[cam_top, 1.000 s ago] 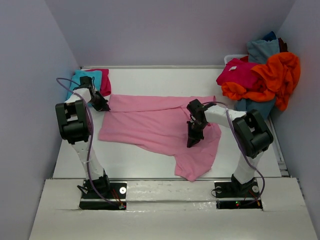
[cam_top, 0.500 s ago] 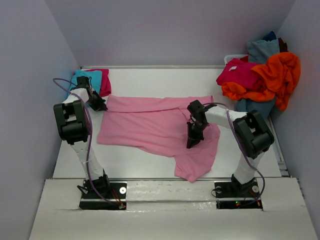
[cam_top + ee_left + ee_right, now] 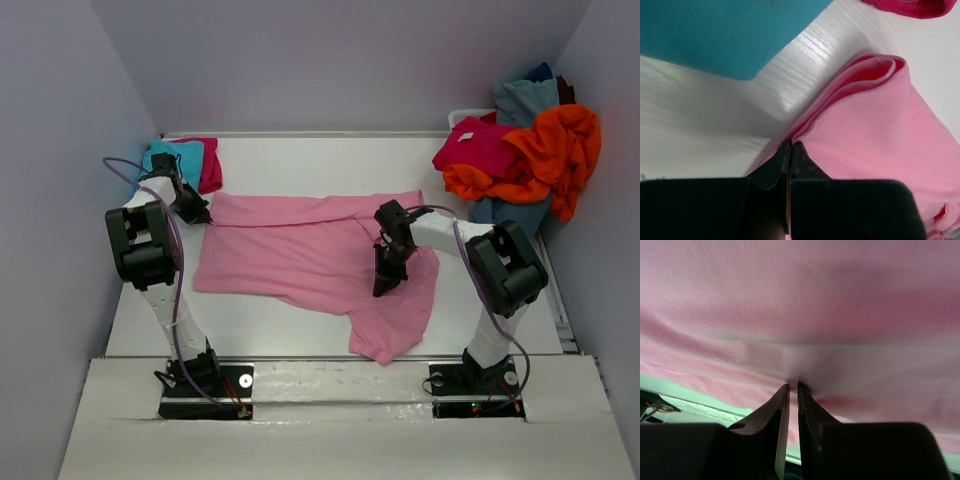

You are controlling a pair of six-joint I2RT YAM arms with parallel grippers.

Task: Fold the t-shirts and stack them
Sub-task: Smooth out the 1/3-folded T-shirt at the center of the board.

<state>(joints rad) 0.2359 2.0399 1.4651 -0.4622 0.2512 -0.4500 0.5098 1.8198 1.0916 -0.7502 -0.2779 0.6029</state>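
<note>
Left hand [image 3: 204, 216], clamped on a corner of the light pink t-shirt [image 3: 300, 255], has drawn it leftward; right hand [image 3: 383, 287] pinches its right-hand part; flattening precedes folding.

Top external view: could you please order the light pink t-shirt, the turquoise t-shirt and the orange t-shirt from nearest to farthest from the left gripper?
1. light pink t-shirt: its back left corner is pinched in the left gripper; it lies mid-table.
2. turquoise t-shirt: just behind that gripper, in the back left corner.
3. orange t-shirt: in the heap at the far right.
</note>
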